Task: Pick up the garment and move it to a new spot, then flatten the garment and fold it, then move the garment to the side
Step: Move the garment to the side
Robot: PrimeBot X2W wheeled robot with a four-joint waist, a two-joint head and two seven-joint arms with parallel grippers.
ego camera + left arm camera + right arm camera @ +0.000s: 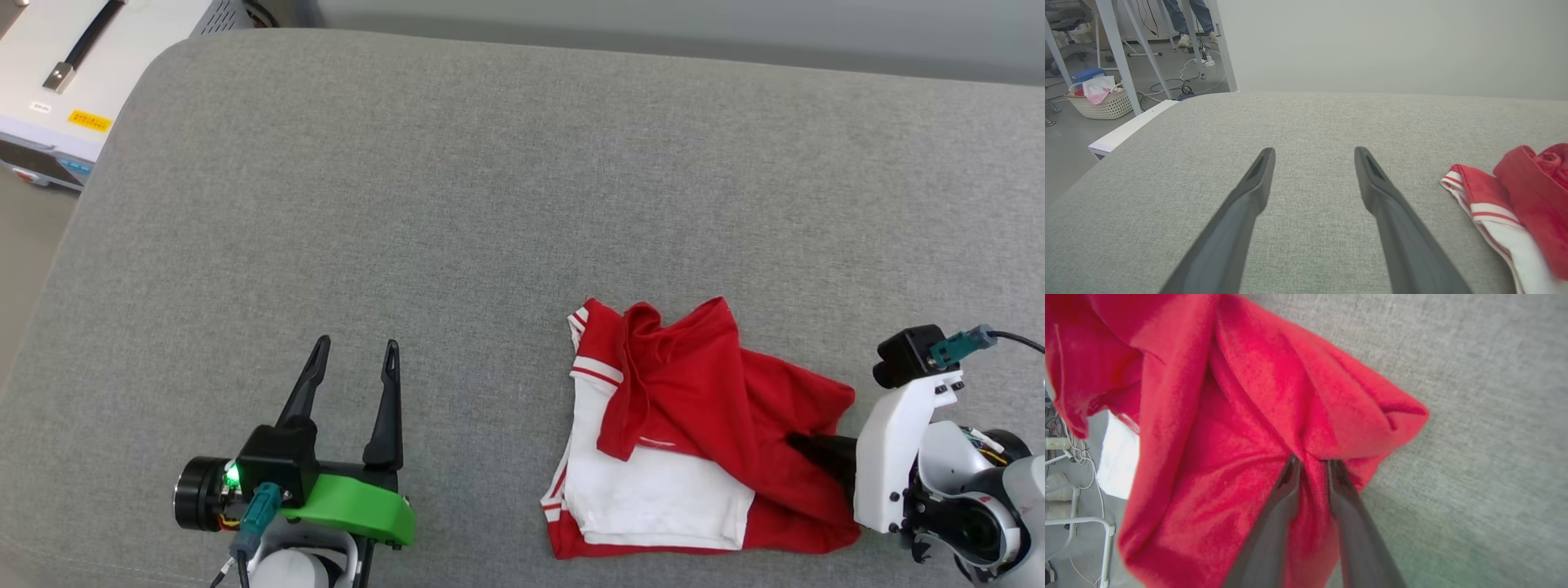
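holding seemingly pink cloth (1097, 87), a white basket (1110, 109) sits on the floor (1065, 163).

A white basket (1110, 108) sits on the floor (1065, 139) beyond the grey cushion (1306, 122).

Head view: high above, facing steeply down on grey fabric surface (490, 204); left gripper (357, 343) lower left, garment (694, 392) right of centre. Left wrist view: low, just over surface, facing along it toward pale wall (1392, 41); shares garment's striped edge with head view. Right wrist view: very near red cloth, surface at right.
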